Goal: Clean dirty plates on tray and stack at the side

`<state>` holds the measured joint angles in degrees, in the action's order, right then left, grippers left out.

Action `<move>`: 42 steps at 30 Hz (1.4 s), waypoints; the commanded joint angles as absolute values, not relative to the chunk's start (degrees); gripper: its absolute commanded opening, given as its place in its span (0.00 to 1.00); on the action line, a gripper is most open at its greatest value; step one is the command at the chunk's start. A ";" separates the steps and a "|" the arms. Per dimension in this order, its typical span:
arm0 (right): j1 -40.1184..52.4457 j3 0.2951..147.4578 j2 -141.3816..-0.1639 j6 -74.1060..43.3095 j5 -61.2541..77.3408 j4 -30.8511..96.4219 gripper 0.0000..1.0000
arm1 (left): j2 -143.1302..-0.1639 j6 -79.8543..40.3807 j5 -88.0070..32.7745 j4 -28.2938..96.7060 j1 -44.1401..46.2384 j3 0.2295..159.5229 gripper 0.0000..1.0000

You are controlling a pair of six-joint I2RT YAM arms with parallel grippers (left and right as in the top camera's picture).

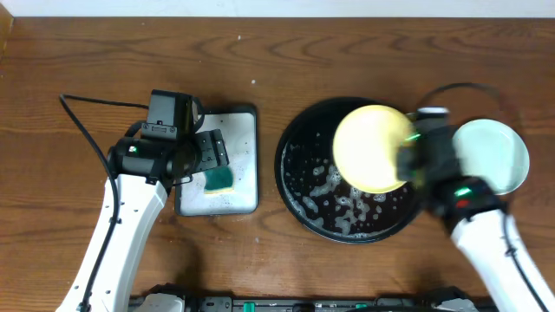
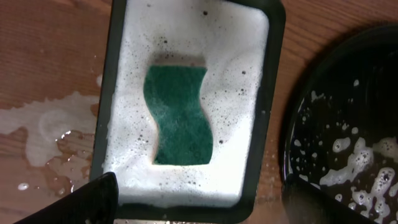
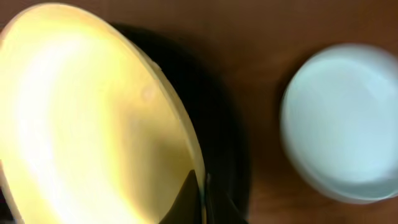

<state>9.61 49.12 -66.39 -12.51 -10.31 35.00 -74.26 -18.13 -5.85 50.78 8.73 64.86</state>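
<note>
Wood-grain table (image 1: 260,52); glossy round yellow plate (image 1: 371,147).

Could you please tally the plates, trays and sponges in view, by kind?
Plates: 2 visible, one yellow plate, one mint-blue plate
Trays: 2, the round black tray and the small rectangular tray
Sponges: 1, the green sponge
Total: 5

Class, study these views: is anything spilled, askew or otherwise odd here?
Yes. Soapy water has spilled onto the wooden table beside the small foam-filled tray holding the sponge, puddling outside its rim.
</note>
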 commanded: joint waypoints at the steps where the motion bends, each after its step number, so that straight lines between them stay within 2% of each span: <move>1: -6.52 49.89 -66.59 -16.99 21.37 35.03 0.01 | -74.32 -17.80 -5.93 50.98 8.58 65.95 0.84; 5: -22.52 49.89 -68.36 -21.56 21.28 34.89 0.01 | -74.32 -17.80 -5.93 50.98 8.58 65.95 0.84; 10: -34.63 49.87 -73.54 -28.67 15.05 34.65 0.01 | -74.32 -17.80 -5.96 50.98 8.58 65.95 0.84; 15: -39.88 49.87 -79.26 -30.41 6.42 31.90 0.01 | -74.32 -17.80 -5.93 50.96 8.58 65.95 0.84; 21: -42.02 49.89 -84.60 -29.32 5.39 25.34 0.01 | -74.32 -17.80 -5.93 50.96 8.58 65.95 0.84; 24: -41.87 49.91 -85.01 -23.99 8.32 23.05 0.43 | -74.32 -17.82 -5.93 50.96 8.58 65.95 0.84; 26: -41.60 49.95 -84.25 -23.49 12.19 23.03 0.56 | -74.32 -17.82 -5.93 50.96 8.58 65.95 0.84; 30: -39.46 49.95 -81.06 -23.49 22.96 23.68 0.57 | -74.32 -17.82 -5.93 50.98 8.58 65.95 0.84; 34: -33.67 49.95 -73.71 -21.63 32.77 25.21 0.53 | -74.32 -17.82 -5.93 50.98 8.58 65.95 0.84; 37: -26.94 49.95 -66.28 -18.50 35.48 26.70 0.53 | -74.32 -17.80 -5.96 50.98 8.58 65.95 0.84; 42: -10.50 49.93 -50.72 -11.07 35.42 31.22 0.55 | -74.32 -17.80 -5.96 50.98 8.58 65.95 0.84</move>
<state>-18.39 49.23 -58.06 -17.02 32.36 29.12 -74.26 -18.13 -5.85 50.83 8.73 64.86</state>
